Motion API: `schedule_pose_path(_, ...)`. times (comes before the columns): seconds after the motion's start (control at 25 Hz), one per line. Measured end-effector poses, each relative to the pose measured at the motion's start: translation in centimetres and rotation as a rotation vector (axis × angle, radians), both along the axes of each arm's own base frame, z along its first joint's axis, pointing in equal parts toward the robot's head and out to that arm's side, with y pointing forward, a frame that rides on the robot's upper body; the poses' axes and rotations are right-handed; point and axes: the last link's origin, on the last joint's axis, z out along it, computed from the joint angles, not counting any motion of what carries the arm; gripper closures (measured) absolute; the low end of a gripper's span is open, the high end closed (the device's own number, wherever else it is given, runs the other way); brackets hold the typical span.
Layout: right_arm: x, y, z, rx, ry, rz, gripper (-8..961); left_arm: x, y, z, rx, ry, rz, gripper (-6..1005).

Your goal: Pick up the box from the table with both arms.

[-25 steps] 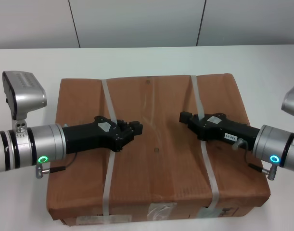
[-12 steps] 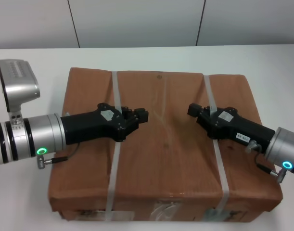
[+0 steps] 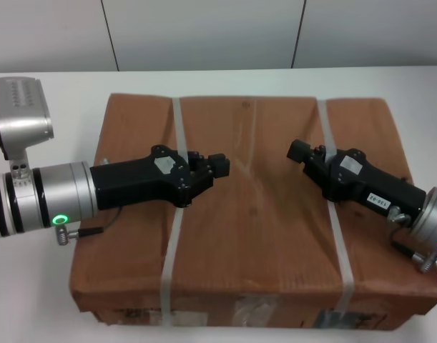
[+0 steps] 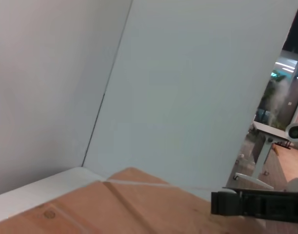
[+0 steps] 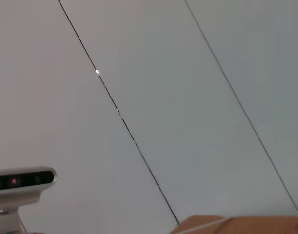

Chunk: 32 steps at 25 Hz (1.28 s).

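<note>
Box (image 3: 254, 214) beneath both — left gripper (image 3: 219, 166), right gripper (image 3: 298, 151).

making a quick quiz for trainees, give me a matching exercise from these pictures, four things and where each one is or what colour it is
Things:
1. left hand
2. right hand
3. box
4. table

Descriptions:
A. plain white, wider than what lies on it
B. brown paper, bound by two whitish straps
C. over the box top, holding the strap on the robot's left
D. over the box top, holding the strap on the robot's right

Pairs: 1-C, 2-D, 3-B, 4-A
</note>
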Motion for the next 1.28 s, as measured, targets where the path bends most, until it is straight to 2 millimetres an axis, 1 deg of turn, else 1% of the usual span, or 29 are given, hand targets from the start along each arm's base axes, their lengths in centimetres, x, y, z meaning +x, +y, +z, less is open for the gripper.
schedule_pose_path(0.2, -0.02, 0.05, 0.14, 0.002, 0.001, 0.004, 929, 0.3, -0.07, 0.29, 0.003, -0.009, -0.011, 917)
schedule_pose_path(1.28, -0.18, -0.05, 0.15, 0.001, 0.007, 0.015, 928, 0.04, -0.24, 0.42, 0.008, -0.014, -0.002, 918)
